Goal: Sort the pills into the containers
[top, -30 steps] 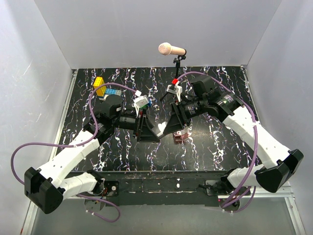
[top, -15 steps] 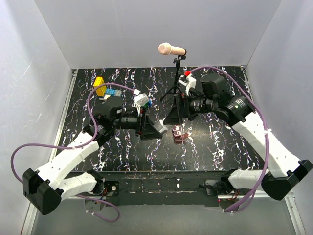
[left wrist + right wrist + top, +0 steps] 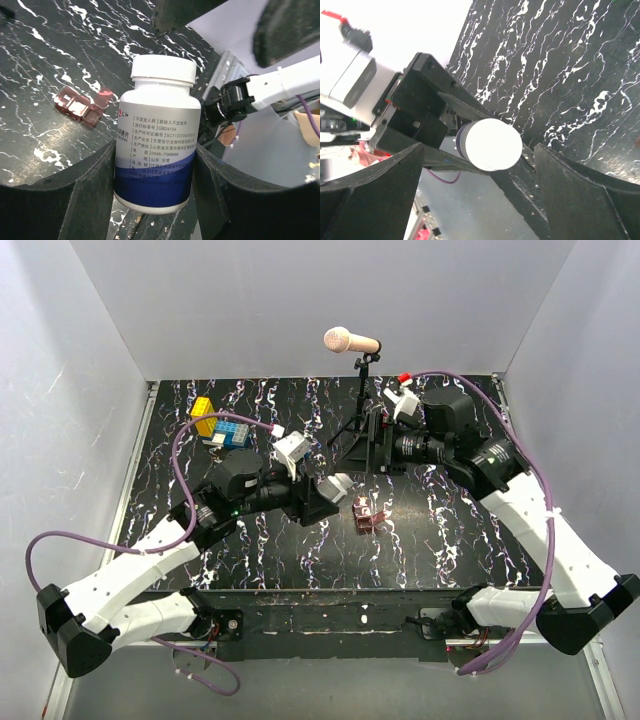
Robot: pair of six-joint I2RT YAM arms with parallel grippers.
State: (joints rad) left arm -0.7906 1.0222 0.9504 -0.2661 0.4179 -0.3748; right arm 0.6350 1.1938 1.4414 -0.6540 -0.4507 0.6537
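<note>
We see the left gripper [image 3: 155, 172] clamped on the white pill bottle [image 3: 156, 135], held off the table [image 3: 450, 530], cap [image 3: 163, 68] on. The right gripper [image 3: 479, 177] gapes wide and empty, facing the cap. The pill organiser [image 3: 366, 514] lies on the table beneath. We judge uncapping is next: the right jaws must close on the cap and twist.

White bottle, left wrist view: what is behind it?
Behind the white bottle, gripped by the left end effector, show the black marbled table and the reddish-brown pill box. The bottle's cap is on, so its contents are hidden.
</note>
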